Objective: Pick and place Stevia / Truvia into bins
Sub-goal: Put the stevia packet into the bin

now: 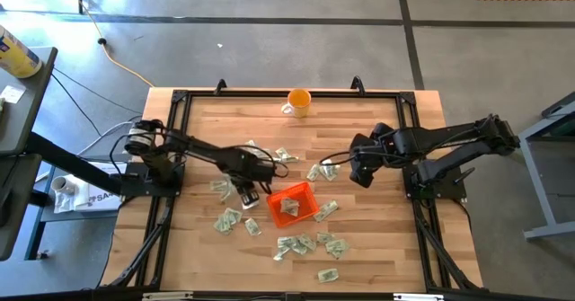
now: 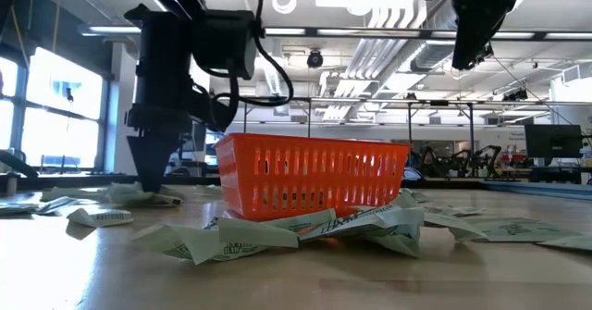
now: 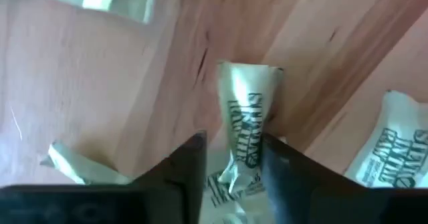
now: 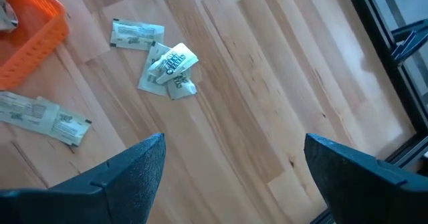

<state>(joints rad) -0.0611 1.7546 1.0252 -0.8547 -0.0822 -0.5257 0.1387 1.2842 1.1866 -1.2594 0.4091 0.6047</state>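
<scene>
Pale green and white Stevia sachets (image 1: 305,244) lie scattered flat on the wooden table around the orange-red tray (image 1: 303,192), and some lie inside it. My left gripper (image 1: 249,196) is down at the table just left of the tray, its fingers pointing down (image 2: 155,192), closing around one sachet (image 3: 244,127). My right gripper (image 1: 361,172) hangs open above the table right of the tray (image 4: 234,177), over bare wood beside a small heap of sachets (image 4: 167,67), touching nothing. My left gripper has one crumpled sachet between its two fingers (image 3: 194,160), not yet pinched, at the sachet's near end (image 3: 241,167). It comes from above, pointing down. The sachet's free end (image 3: 249,77) sticks out ahead of the fingers, not yet lifted.
An orange mug with a white handle (image 1: 298,101) stands near the table's far edge. A black frame (image 1: 180,99) runs around the table. A few sachets lie on the wood between the tray and the mug. More sachets (image 2: 277,236) lie heaped against the tray's near side.
</scene>
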